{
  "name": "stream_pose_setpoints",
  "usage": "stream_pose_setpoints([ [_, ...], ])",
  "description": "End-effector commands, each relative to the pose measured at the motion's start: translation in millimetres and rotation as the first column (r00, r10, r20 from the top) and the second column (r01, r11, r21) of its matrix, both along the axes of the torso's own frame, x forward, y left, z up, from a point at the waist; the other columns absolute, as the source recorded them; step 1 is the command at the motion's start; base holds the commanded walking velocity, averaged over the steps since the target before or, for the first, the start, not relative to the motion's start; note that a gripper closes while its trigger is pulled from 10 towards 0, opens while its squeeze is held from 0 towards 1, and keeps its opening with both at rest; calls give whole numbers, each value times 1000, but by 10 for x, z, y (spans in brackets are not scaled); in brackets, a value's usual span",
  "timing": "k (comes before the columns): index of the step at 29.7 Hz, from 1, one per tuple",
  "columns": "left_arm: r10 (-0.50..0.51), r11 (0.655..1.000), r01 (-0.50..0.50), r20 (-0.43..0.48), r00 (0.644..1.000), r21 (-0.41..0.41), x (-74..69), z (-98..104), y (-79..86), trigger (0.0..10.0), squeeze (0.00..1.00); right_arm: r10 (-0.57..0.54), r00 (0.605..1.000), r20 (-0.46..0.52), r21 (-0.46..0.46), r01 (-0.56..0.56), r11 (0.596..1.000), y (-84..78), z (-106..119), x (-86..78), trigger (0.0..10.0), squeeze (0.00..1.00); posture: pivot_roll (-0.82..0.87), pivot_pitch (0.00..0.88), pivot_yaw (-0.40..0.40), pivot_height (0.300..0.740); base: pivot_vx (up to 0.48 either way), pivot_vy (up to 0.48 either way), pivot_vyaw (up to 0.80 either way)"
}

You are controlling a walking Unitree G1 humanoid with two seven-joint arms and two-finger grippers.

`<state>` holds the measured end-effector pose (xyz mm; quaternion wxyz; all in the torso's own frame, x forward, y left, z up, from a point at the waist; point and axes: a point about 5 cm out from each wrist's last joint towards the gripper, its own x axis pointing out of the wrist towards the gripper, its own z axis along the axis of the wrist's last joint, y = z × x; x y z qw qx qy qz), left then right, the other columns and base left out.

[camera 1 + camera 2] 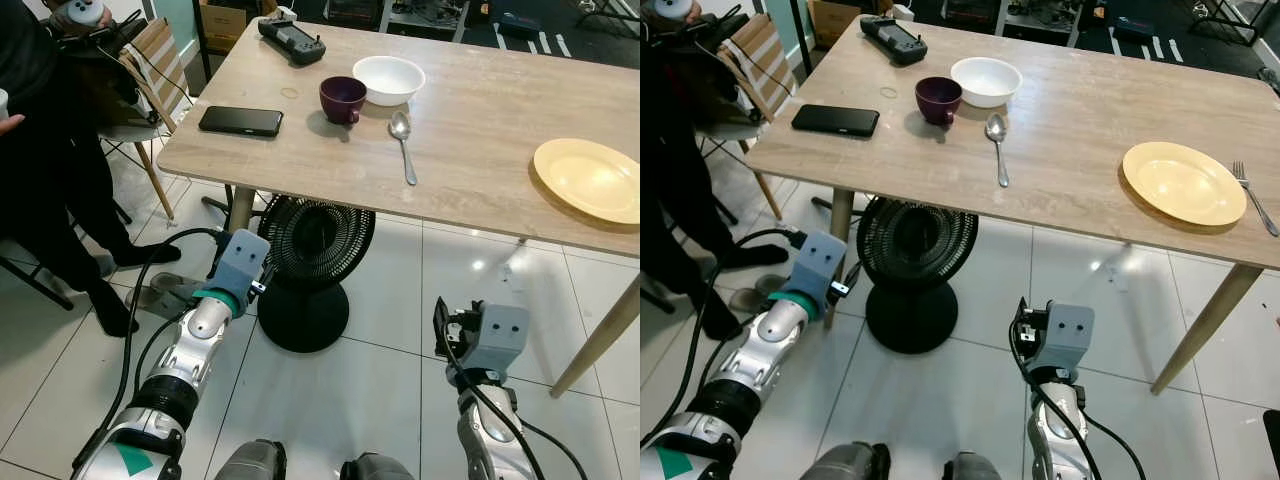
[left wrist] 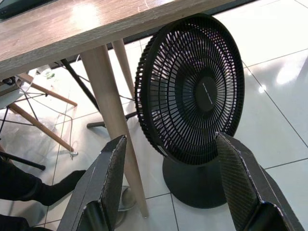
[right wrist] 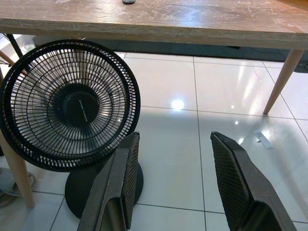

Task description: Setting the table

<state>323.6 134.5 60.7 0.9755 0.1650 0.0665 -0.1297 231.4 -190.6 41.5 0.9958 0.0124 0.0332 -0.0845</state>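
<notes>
On the wooden table (image 1: 480,120) stand a white bowl (image 1: 389,79) and a dark purple cup (image 1: 342,99), side by side. A metal spoon (image 1: 403,143) lies just in front of the bowl. A yellow plate (image 1: 1183,182) sits at the right end, with a fork (image 1: 1254,196) to its right. Both arms are held low, below the table's front edge. My left gripper (image 2: 168,187) is open and empty, pointing at the fan. My right gripper (image 3: 175,187) is open and empty too, over the floor tiles.
A black floor fan (image 1: 312,262) stands under the table between my arms. A black phone (image 1: 240,121) and a black controller (image 1: 291,40) lie on the table's left part. A person in dark clothes (image 1: 45,150) sits by a chair (image 1: 150,70) at the left.
</notes>
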Motion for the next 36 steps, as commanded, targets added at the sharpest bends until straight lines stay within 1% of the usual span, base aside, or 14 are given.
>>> stream_pose_setpoints([
  [1,6,1000,-6,-22,1000,0,-19,-41,-4,10000,0,-18,1000,-18,9,18,1000,-28,-23,-27,10000,0,16,0,38,740,0,0,0],
  [6,6,1000,-6,-22,1000,1,-14,-37,-4,10000,0,-14,1000,-6,10,14,1000,-20,-7,-17,10000,0,18,0,38,740,0,0,0],
  [22,5,1000,-5,-17,1000,0,-4,-25,-9,10000,0,-17,1000,-9,8,17,1000,-36,3,-2,10000,0,18,0,38,740,0,0,0],
  [26,4,1000,-4,-16,1000,0,0,-19,-11,10000,0,-26,999,-18,25,27,999,-38,-9,-1,10000,0,16,0,39,740,0,0,-800],
  [36,2,1000,-2,-17,1000,0,1,-20,-15,10000,0,-25,1000,-16,20,25,999,-44,-6,-3,10000,0,14,0,39,740,0,0,-800],
])
